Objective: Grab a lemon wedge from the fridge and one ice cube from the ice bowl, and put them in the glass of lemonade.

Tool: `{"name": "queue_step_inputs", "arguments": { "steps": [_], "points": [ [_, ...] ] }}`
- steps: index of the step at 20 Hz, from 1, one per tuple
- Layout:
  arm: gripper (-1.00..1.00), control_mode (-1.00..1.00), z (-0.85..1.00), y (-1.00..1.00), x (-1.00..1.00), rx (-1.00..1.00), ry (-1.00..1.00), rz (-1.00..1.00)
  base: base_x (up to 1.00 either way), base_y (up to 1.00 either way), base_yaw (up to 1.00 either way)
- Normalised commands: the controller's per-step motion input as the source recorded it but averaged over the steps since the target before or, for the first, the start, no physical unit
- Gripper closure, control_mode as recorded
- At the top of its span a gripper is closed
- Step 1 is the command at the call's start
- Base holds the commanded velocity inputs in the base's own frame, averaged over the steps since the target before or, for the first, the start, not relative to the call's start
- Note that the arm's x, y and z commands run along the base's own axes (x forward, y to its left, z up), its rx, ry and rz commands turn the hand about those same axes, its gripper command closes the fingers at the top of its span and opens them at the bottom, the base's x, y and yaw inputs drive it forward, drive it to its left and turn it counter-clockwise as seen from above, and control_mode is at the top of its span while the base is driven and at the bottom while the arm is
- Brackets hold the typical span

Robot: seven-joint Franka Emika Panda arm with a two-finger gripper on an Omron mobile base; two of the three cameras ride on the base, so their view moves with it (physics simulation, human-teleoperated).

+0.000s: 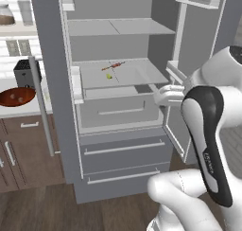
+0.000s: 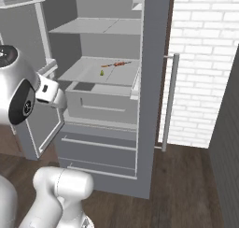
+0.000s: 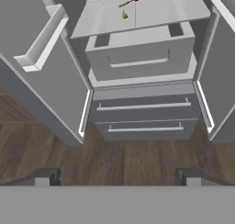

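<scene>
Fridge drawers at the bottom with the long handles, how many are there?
2. The upper drawer sits right under the open fridge compartment, and the lower drawer is just beneath it, nearest the floor. Both look shut.

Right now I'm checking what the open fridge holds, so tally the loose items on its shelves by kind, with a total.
Lemon wedge: 1
Skewer of reddish pieces: 1
Total: 2
Both lie on the lower shelf of the fridge. The upper shelf shows nothing on it.
</scene>
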Motion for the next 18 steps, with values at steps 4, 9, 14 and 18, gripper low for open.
{"name": "queue_step_inputs", "arguments": {
  "steps": [4,9,14,18],
  "points": [
    [-1.00,-1.00,-0.06,-0.01,0.00,0.00,0.00,0.00,0.00,0.00,0.00],
    [-1.00,-1.00,-0.07,0.00,0.00,0.00,0.00,0.00,0.00,0.00,0.00],
    [-1.00,1.00,-0.08,0.00,0.02,0.00,0.00,0.00,0.29,0.01,0.00],
    [-1.00,1.00,0.00,0.00,0.00,0.00,0.00,0.00,1.00,0.00,0.00]
  ]
}}
